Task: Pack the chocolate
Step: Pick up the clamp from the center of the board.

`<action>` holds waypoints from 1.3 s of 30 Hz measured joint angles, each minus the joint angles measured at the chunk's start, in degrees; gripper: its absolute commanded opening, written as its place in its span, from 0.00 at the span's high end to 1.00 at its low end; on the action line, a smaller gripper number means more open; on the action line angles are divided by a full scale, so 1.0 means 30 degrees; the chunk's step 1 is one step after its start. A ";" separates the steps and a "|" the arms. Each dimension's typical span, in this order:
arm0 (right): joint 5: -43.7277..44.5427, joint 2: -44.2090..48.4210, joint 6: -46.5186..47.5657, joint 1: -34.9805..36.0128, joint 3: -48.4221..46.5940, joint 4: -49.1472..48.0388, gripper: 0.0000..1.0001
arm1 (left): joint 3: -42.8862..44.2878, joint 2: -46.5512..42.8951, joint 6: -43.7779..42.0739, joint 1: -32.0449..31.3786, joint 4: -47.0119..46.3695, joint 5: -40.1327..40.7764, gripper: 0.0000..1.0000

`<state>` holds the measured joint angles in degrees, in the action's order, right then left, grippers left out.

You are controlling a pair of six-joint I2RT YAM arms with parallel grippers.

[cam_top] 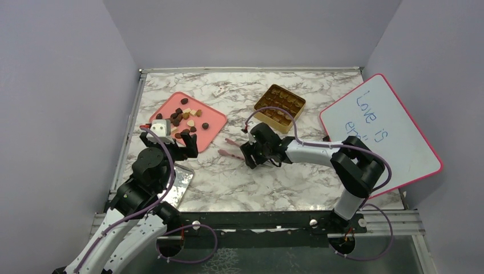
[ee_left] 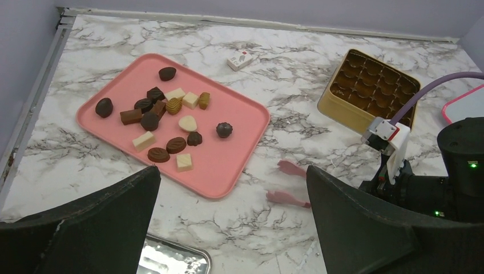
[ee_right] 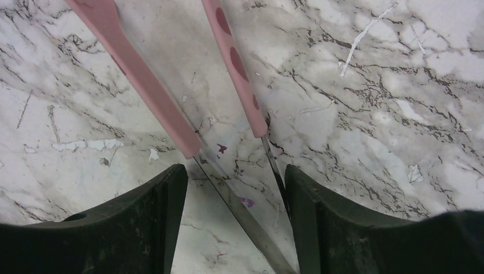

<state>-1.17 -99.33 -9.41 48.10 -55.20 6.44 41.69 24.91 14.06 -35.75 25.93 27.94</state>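
Observation:
Several pieces of chocolate (cam_top: 184, 119) (ee_left: 176, 144), dark brown, tan and cream, lie loose on a pink tray (cam_top: 214, 120) (ee_left: 240, 114). A gold box (cam_top: 279, 105) (ee_left: 371, 85) with gridded compartments stands to the right of it. Pink tweezers (cam_top: 228, 147) (ee_left: 291, 168) (ee_right: 137, 80) lie on the marble between them. My right gripper (cam_top: 249, 155) (ee_right: 235, 171) is low over the tweezers' metal arms, which lie between its open jaws; the right finger touches one arm. My left gripper (cam_top: 170, 141) (ee_left: 233, 171) hangs wide open by the tray's near edge, holding nothing.
A pink-framed whiteboard (cam_top: 382, 131) lies at the right. A shiny metal tray (cam_top: 181, 185) (ee_left: 171, 260) sits near the left arm's base. A small white packet (ee_left: 240, 59) lies behind the pink tray. Purple walls close in the table on three sides.

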 measured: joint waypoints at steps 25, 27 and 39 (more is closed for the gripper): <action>0.3322 -0.0867 0.1005 0.2280 -0.0233 -0.1122 0.46 | -0.0066 -0.0357 0.0029 0.0000 -0.0015 -0.0576 0.01; 0.3446 -0.1137 0.1005 0.2331 -0.0444 -0.1355 0.46 | -0.0066 -0.0430 0.0058 0.0000 -0.0015 -0.0605 0.01; 0.4430 -0.1392 0.0918 0.2805 -0.0634 -0.1705 0.54 | -0.0066 -0.0597 0.0248 0.0000 0.0058 -0.0670 0.01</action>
<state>12.12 -103.50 -6.66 56.51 -57.10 1.32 41.50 23.11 14.81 -35.75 26.11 25.93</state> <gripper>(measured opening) 0.437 0.990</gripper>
